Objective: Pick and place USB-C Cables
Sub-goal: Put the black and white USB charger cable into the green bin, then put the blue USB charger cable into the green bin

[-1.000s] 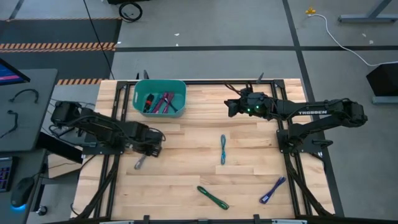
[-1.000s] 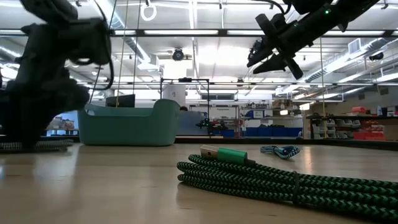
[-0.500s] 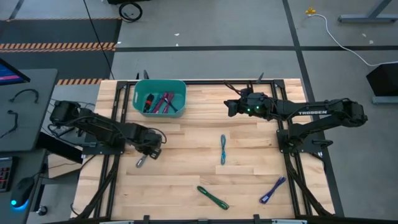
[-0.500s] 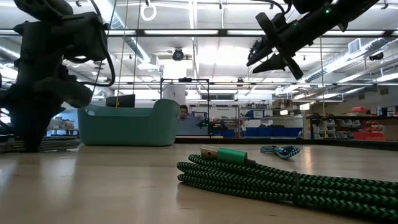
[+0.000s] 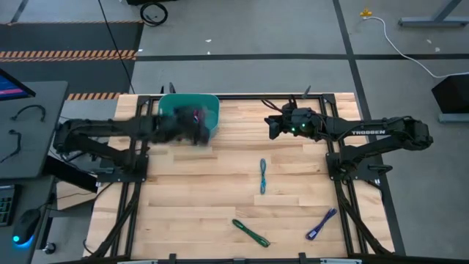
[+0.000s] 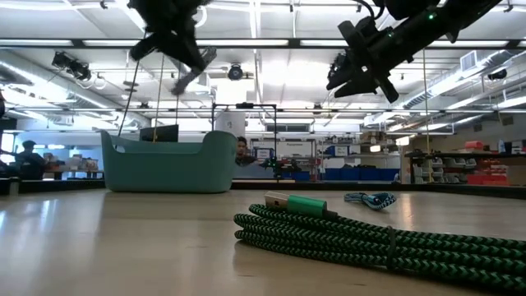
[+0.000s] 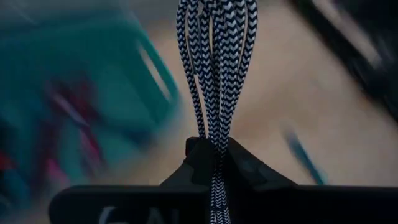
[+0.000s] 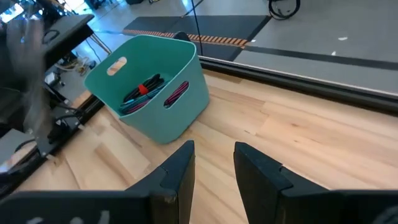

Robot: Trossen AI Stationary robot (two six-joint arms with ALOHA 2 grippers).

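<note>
Closest to me, at the table's near edge, lies the green cable at about 6 o'clock, with the purple cable near it toward 5 o'clock. In the low view the green one shows a braided skin and a loose fold. It looks soft, light and floppy, so I think it will bend and dangle when lifted. I would pinch it at the middle of the fold, where all the strands lie together, and not at the hard plug end.

A bit farther in, near the middle of the table, the teal-blue cable lies straight, well apart from the other two.

Farther back, the right gripper waits above the wood at about 1 o'clock. Its fingers stand narrowly apart and hold nothing.

Farthest back, at about 11 o'clock, sits the teal bin. My left gripper is over it, high in the air, and it is pinched tight on a black-and-white cable. In the left wrist view the strands hang in a bunch from between the jaws, gripped near one end. The bin has red and dark cables inside. I think this bundle will drop and settle easily once let go, since it is so light.
</note>
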